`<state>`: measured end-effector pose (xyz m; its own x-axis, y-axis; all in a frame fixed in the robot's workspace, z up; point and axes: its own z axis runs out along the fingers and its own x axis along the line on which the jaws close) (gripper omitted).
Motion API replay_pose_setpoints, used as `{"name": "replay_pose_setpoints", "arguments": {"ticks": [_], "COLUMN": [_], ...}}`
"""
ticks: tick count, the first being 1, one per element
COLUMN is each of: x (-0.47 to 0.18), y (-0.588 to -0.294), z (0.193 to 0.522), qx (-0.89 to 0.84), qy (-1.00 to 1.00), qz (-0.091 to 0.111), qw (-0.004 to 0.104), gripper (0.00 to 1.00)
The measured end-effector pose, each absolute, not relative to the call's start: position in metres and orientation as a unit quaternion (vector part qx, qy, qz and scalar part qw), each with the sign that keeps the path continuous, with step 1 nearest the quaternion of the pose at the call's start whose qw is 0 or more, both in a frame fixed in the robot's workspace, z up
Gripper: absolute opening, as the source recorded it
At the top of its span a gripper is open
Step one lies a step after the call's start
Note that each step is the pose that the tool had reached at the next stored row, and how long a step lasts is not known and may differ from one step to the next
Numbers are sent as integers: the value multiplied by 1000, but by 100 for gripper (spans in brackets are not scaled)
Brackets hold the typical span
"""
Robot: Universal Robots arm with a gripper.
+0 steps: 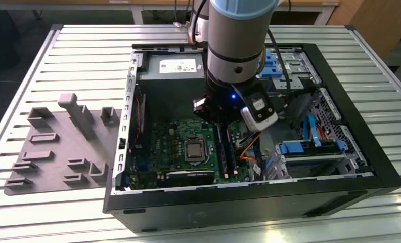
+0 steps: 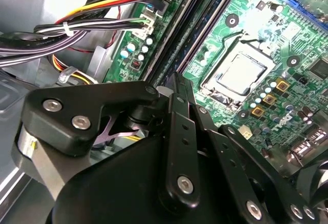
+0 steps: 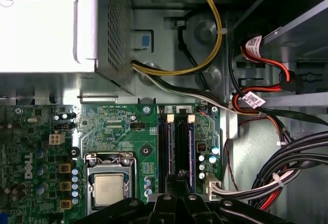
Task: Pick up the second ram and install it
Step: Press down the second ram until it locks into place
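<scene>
My gripper (image 1: pixel 220 122) hangs inside the open computer case, just above the long black memory slots (image 1: pixel 224 148) of the green motherboard (image 1: pixel 170 147). In both wrist views its black fingers (image 2: pixel 180 131) lie pressed together with nothing between them, tips over one end of the slots (image 3: pixel 177 175). A thin, dark, blue-edged stick that I take for the second ram (image 3: pixel 190 149) stands seated in one slot, between white end clips. Whether the neighbouring slot (image 3: pixel 165 149) also holds a stick I cannot tell.
The processor socket (image 3: pixel 109 189) lies beside the slots, and the grey power-supply box (image 1: pixel 172 68) is at the case's far end. Cable bundles (image 3: pixel 287 157) and blue drive bays (image 1: pixel 308 149) crowd the other side. A grey parts fixture (image 1: pixel 55 147) rests on the slatted table at the exterior view's left.
</scene>
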<state>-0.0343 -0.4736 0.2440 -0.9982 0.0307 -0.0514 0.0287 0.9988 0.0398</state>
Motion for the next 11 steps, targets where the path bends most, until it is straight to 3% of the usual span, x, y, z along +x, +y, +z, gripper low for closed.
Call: {"name": "replay_pose_setpoints", "arguments": {"ticks": [11], "x": [-34], "y": [-477], "z": [244], "qx": [15], "qy": [999], "qz": [20], "qw": [26], "gripper": [11]}}
